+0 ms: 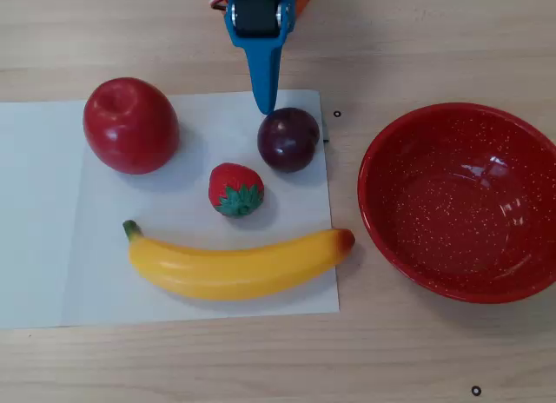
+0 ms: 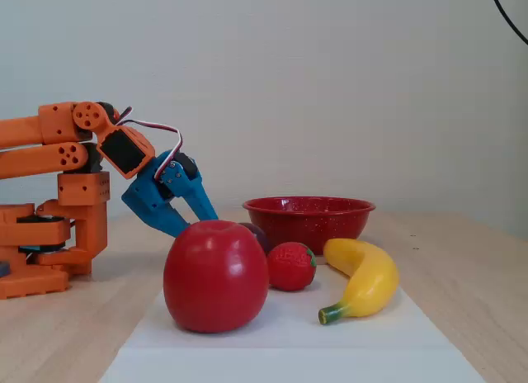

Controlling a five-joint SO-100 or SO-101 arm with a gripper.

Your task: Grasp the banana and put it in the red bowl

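Gripper poised above the fruit, banana untouched on the paper.

Overhead, we see the blue gripper (image 1: 264, 103) holding nothing, its tip beside the plum (image 1: 288, 139); whether it's parted we cannot tell. The banana (image 1: 239, 266) lies left-right, stem left, left of the red bowl (image 1: 460, 203). In the fixed view the banana (image 2: 363, 276) points stem toward us.

one banana (image 1: 234, 268), one red bowl (image 1: 460, 203), one apple (image 1: 130, 125), one strawberry (image 1: 235, 189), one plum (image 1: 288, 139)

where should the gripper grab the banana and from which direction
Probably mid-length on the banana, coming down from above with the fingers straddling its narrow width. It lies flat on the white paper, long axis left to right in the overhead view; the strawberry sits just behind, so stay centred.
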